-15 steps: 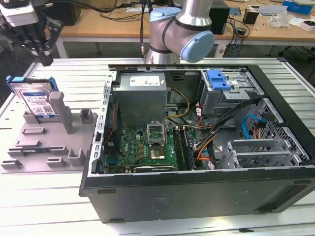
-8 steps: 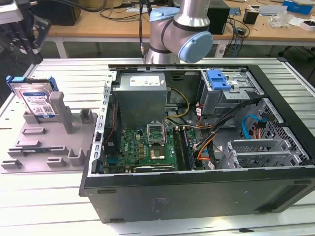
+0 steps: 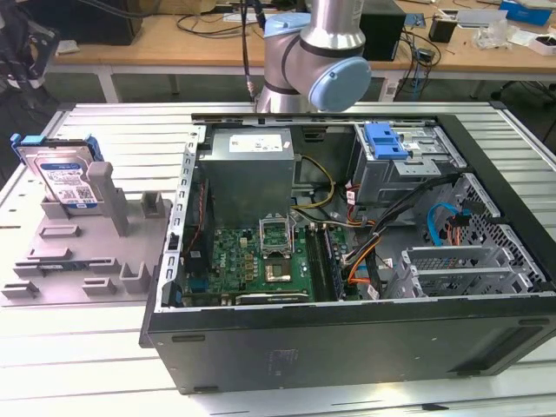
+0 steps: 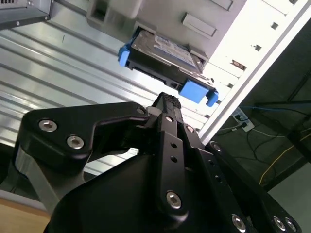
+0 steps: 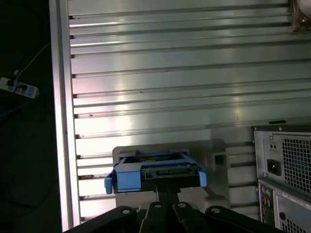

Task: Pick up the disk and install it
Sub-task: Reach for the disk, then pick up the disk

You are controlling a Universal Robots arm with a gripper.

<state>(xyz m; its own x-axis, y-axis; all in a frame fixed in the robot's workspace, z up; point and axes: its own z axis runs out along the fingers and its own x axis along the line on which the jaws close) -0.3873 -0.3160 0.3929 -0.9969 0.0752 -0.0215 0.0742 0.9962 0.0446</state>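
Observation:
The disk (image 3: 62,172) is a silver drive with a white-and-blue label in a bright blue frame. It stands tilted on edge in a grey holder (image 3: 104,234) at the exterior view's left, beside the open computer case (image 3: 347,339). In both wrist views the disk (image 4: 163,52) (image 5: 155,172) lies beyond my black gripper (image 4: 167,99) (image 5: 167,188), with a gap between them. The fingers are pressed together with nothing held. The arm's grey and blue joint (image 3: 317,61) hangs behind the case.
Inside the case are a green motherboard (image 3: 261,256), cables, and a metal drive cage with a blue latch plate (image 3: 387,141). The ribbed aluminium table (image 3: 78,356) extends around the holder. The case's rear panel (image 5: 286,174) is next to the holder. A cluttered bench stands behind.

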